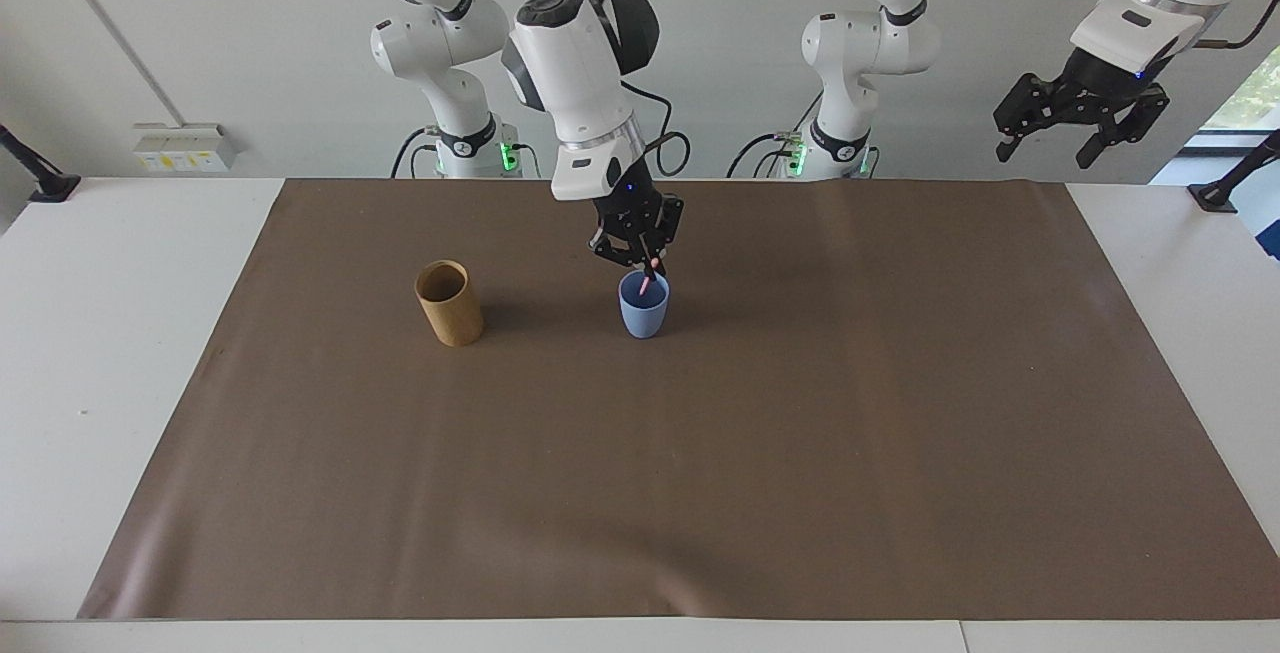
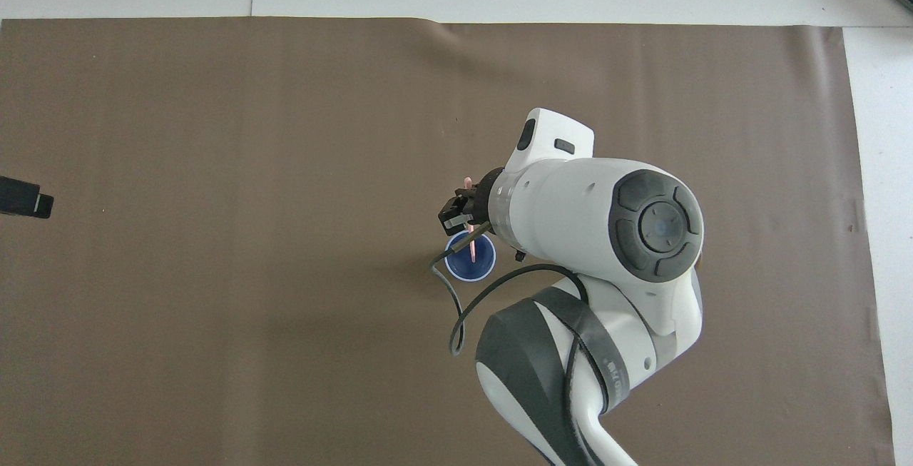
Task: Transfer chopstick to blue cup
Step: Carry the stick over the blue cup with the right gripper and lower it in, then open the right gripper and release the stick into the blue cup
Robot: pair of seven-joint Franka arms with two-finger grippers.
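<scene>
Pinching the chopstick in my right fingers, I hold its lower end inside the blue cup, mid-desk; my left fingers, spread wide, wait raised over the desk's end.

Robot lab (two bench-mounted arms, plain white walls).

The cup is small, light blue and matte, without handle, and it narrows toward its base. It stands upright with the mouth open upward, on the brown mat of the worktop, near the middle of its length and closer to the robots' edge than to the opposite edge. The chopstick is a thin, straight pink stick. It is tilted, its lower end is inside the cup, and its upper part is pinched in the right tool.
</scene>
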